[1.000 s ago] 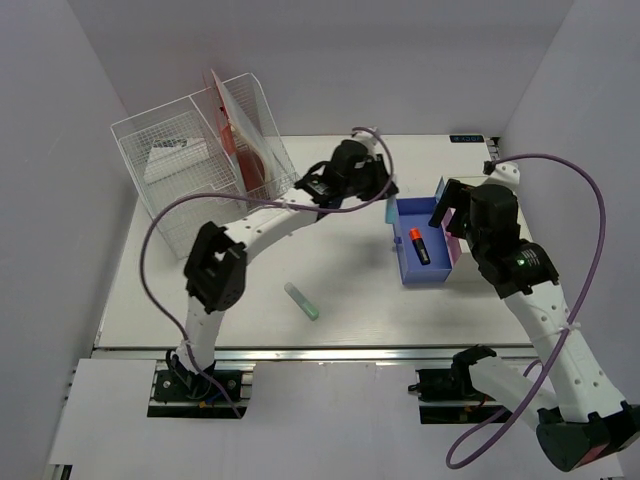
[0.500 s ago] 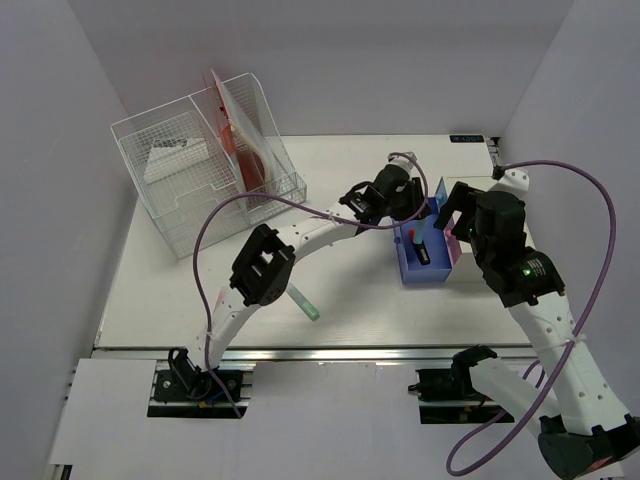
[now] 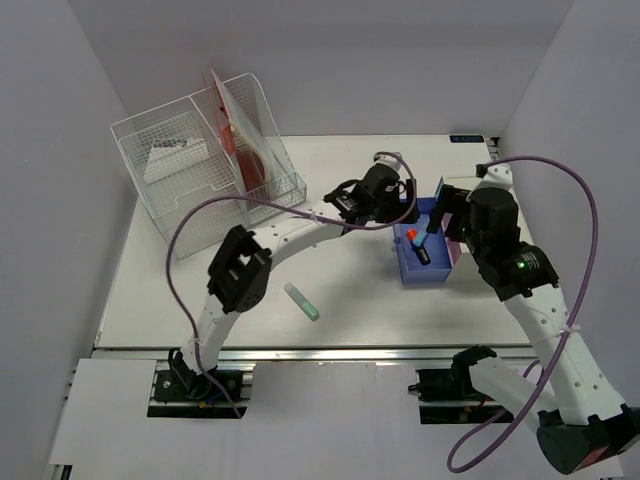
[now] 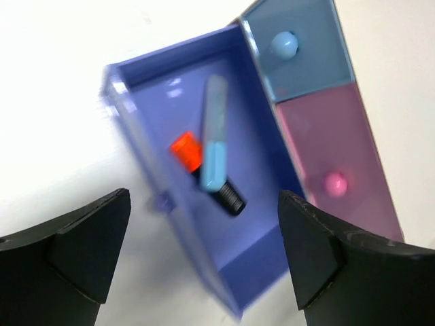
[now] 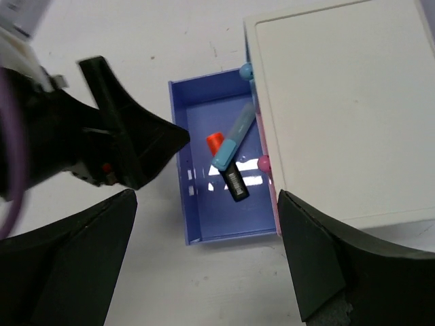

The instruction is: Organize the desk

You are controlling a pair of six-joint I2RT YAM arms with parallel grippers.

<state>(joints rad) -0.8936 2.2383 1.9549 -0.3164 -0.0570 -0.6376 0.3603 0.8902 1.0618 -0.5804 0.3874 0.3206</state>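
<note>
The white desk (image 3: 200, 290) carries a small white drawer box (image 5: 340, 102) with its blue drawer (image 4: 262, 244) pulled open. Inside it a light blue highlighter (image 4: 212, 153) lies across an orange-capped black marker (image 4: 231, 197). My left gripper (image 4: 204, 224) hangs open just above the drawer, with nothing between its fingers. Over the same drawer, on the box's side, my right gripper (image 5: 207, 204) is open and empty too. A pale green highlighter (image 3: 302, 300) lies loose on the desk, nearer the front rail.
A clear wire-mesh file organizer (image 3: 200, 165) holding papers and a red folder stands at the back left. The box's front shows a light blue drawer (image 4: 299, 61) and a pink one (image 4: 333, 170), both shut. Both arms crowd round the drawer at the right.
My left gripper carried the light blue highlighter over to the drawer, opened, and let it drop onto the orange marker. It has since drawn back slightly. The right arm barely moved.
</note>
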